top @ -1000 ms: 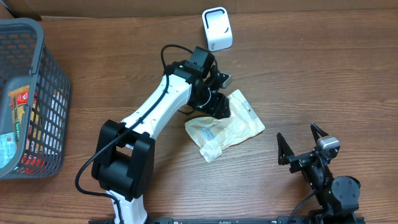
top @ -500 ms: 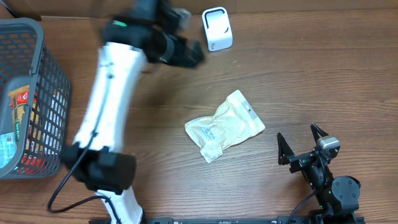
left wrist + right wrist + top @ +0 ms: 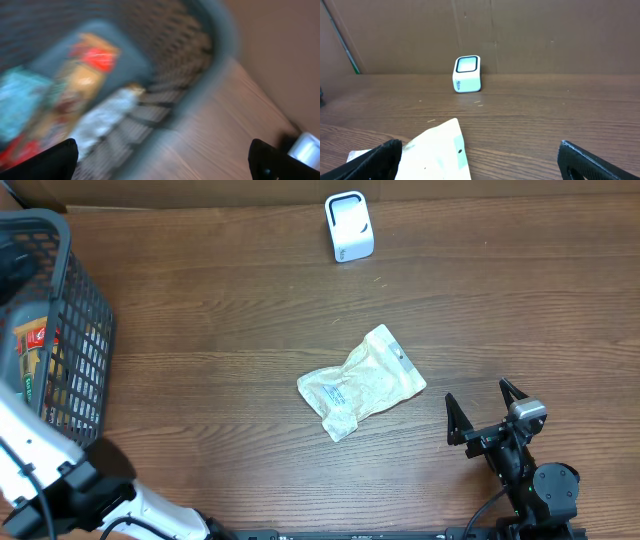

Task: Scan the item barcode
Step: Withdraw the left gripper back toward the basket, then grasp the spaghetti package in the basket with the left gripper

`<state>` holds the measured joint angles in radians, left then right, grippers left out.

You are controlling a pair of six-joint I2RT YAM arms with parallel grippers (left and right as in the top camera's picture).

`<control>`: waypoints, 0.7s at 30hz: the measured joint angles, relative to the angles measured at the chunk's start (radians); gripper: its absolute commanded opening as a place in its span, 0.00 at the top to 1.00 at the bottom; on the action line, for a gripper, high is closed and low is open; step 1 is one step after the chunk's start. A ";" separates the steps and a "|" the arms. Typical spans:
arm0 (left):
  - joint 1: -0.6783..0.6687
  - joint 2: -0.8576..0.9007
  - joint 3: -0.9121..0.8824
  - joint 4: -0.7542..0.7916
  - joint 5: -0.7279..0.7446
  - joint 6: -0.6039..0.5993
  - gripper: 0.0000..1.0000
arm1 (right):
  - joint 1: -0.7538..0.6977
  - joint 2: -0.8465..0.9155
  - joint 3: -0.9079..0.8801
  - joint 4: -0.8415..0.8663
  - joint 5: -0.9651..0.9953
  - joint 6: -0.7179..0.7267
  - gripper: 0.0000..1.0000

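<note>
The item, a pale sealed pouch [image 3: 360, 383] with a printed label, lies flat on the wooden table, free of both grippers. The white barcode scanner [image 3: 349, 226] stands at the back, also in the right wrist view [image 3: 467, 74]. My left gripper [image 3: 165, 162] is open and empty over the basket; its view is heavily blurred. In the overhead view its white and black arm [image 3: 30, 455] and part of its dark gripper show at the left edge. My right gripper [image 3: 477, 392] is open and empty, to the right of the pouch [image 3: 437, 150], whose corner lies just ahead of its left finger.
A grey mesh basket [image 3: 85, 310] holding several packaged goods stands at the left edge, its rim [image 3: 220, 60] in the left wrist view. A brown cardboard wall [image 3: 545, 35] runs behind the scanner.
My left gripper opened and left the pouch on the table. The arm swung up past the scanner and far left over the basket. The right arm has not moved.
</note>
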<state>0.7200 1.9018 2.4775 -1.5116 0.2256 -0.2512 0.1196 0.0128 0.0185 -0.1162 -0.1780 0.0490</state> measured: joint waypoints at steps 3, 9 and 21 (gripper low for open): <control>0.084 0.000 -0.032 0.001 -0.083 -0.008 0.00 | 0.000 0.000 0.000 0.000 0.000 0.000 0.00; 0.101 0.000 -0.123 0.031 -0.268 0.023 0.00 | 0.000 0.000 0.000 0.001 -0.001 0.000 0.00; 0.095 0.000 -0.472 0.288 -0.418 0.148 0.00 | 0.000 0.000 0.000 0.000 0.000 0.000 0.00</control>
<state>0.8146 1.9022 2.0056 -1.2232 -0.1925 -0.1036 0.1196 0.0128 0.0185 -0.1158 -0.1783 0.0494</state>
